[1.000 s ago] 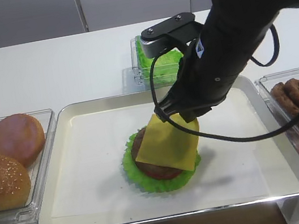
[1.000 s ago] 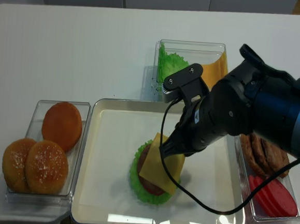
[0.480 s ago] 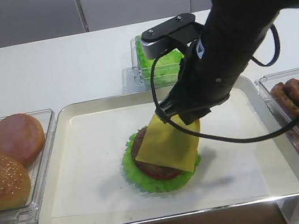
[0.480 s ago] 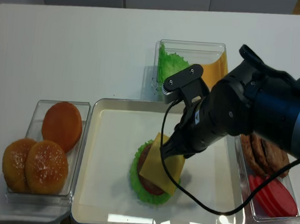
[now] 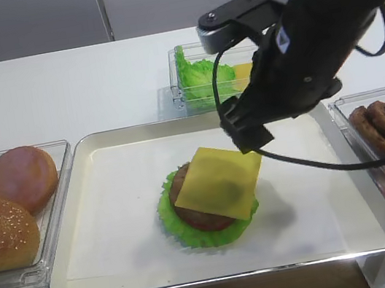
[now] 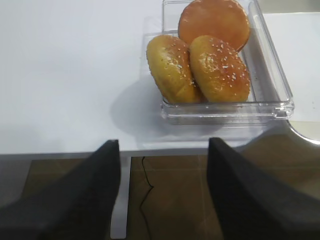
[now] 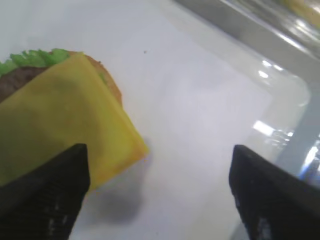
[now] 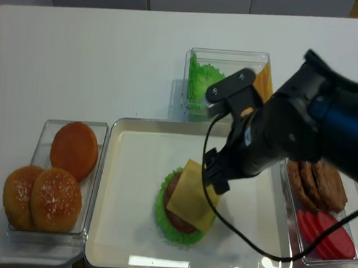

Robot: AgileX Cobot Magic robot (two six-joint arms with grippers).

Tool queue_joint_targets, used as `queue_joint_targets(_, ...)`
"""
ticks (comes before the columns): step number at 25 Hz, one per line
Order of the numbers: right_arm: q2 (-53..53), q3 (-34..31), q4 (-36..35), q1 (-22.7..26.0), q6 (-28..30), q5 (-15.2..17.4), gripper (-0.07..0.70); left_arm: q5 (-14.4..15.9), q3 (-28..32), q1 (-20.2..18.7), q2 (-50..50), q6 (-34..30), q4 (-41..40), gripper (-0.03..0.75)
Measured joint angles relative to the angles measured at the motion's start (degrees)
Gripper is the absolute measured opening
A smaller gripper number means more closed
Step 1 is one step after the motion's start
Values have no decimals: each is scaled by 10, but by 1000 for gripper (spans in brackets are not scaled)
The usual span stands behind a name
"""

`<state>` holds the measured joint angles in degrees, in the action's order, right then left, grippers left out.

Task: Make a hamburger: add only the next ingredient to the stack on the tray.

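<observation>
Cheese slice (image 5: 218,183) lay askew on the stack (image 5: 205,209) in the tray (image 5: 74,230), overhanging; it could slide off. Right gripper (image 7: 157,192) fingers (image 7: 50,192) stood wide, empty, just above.

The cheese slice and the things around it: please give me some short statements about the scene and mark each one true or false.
1. The cheese slice lies on the stack. True.
2. The right gripper is clamped on the cheese. False: its jaws are open and the slice lies free.
3. The stack sits on the tray. True.
4. The buns are right of the tray. False: they are in a clear container on its left.
5. The cheese hides all the lettuce. False: green ruffles show around it.
</observation>
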<state>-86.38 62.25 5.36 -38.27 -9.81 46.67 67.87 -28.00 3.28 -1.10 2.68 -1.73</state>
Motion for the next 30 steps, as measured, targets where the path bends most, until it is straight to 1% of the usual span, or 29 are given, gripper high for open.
queue_joint_targets(1, 13, 0, 15, 0, -4, 10, 692, 0, 0, 0, 0, 0, 0, 411)
queue_joint_targets(3, 35, 0, 37, 0, -9, 40, 674, 0, 0, 0, 0, 0, 0, 411)
queue_joint_targets(6, 71, 0, 45, 15, -19, 73, 600, 0, 0, 0, 0, 0, 0, 411)
queue_joint_targets(10, 123, 0, 43, 71, -21, 108, 488, 0, 0, 0, 0, 0, 0, 411)
queue_joint_targets(13, 159, 0, 43, 119, -20, 141, 440, 0, 0, 0, 0, 0, 0, 411)
queue_joint_targets(17, 207, -10, 42, 178, -12, 180, 424, 0, 0, 0, 0, 0, 0, 411)
queue_joint_targets(21, 283, -67, 36, 218, -12, 198, 424, 0, 0, 0, 0, 0, 0, 411)
queue_joint_targets(23, 336, -101, 25, 225, -12, 205, 424, 0, 0, 0, 0, 0, 0, 411)
queue_joint_targets(25, 391, -123, 4, 229, -13, 221, 424, 0, 0, 0, 0, 0, 0, 411)
queue_joint_targets(28, 479, -148, -16, 229, -13, 244, 424, 0, 0, 0, 0, 0, 0, 411)
queue_joint_targets(30, 538, -157, -18, 229, -13, 253, 424, 0, 0, 0, 0, 0, 0, 411)
